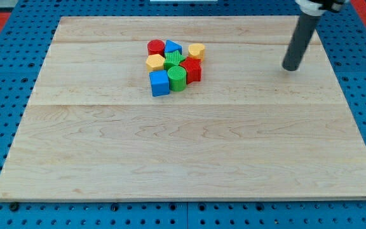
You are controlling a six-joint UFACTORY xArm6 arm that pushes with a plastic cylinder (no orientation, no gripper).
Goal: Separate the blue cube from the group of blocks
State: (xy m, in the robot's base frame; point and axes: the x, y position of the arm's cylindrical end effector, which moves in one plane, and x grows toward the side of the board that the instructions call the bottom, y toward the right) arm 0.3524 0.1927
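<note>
Tabletop [189, 159]: pale wooden board, near edge along the view's bottom, bare across the whole lower half; blue pegboard around it on all sides.
Blue cube [159, 83]: nearest block of the cluster, at its bottom-left corner; touching the green cylinder on the view's right, just below the yellow block.
Green cylinder [178, 78]: upright, ribbed top, beside the blue cube, pressed against the red block on its right.
Red block [192, 69]: angular, shape hard to make out, at the cluster's right side, just below the yellow heart-like block.
Yellow block [155, 62]: flat, many-sided, on the cluster's left edge, above the blue cube.
Green block [173, 60]: ribbed, in the cluster's middle, hemmed in by the others.
Yellow heart-like block [196, 50]: at the cluster's top-right corner.
Blue block [173, 47]: angular, shape unclear, at the cluster's top, between the red cylinder and the yellow heart-like block.
Red cylinder [155, 46]: at the cluster's top-left corner.
Tip [291, 67]: end of a dark rod slanting down from the view's top right; well apart from the cluster, off to its right; touching no block.
Gripper: none fitted, so nothing held and no opening to report.
</note>
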